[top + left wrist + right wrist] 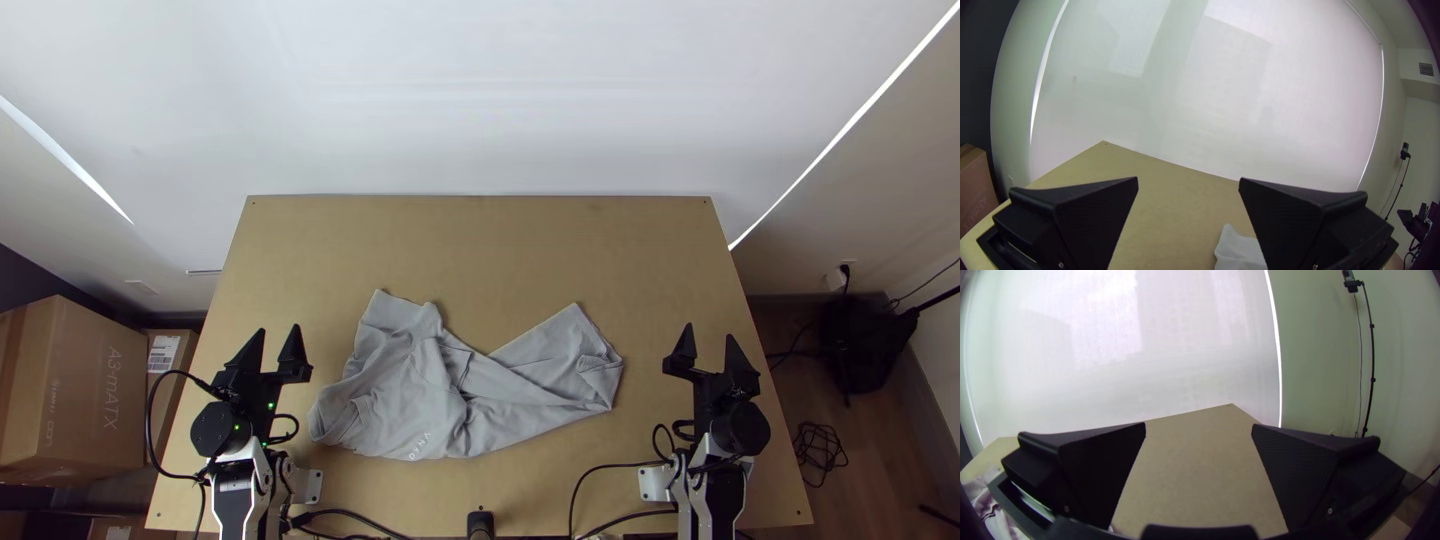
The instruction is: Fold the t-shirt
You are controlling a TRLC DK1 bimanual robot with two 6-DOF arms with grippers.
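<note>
A light grey t-shirt (430, 390) lies bunched and twisted on the table, its wider, wrinkled part toward the left and a narrower stretch running to the right. My left gripper (279, 345) stands open to the left of the cloth, nothing between its fingers. My right gripper (708, 345) is open to the right of it, apart from the cloth. In the left wrist view a grey piece of the shirt (1240, 250) shows beyond my left gripper (1188, 182). The right wrist view has bare table between the fingers of my right gripper (1199, 426).
The wooden table (480, 250) has bare surface behind the shirt. Black cables (600, 470) run along the near edge, beside a small black post (480, 522). Cardboard boxes (75, 390) stand off the table at the left.
</note>
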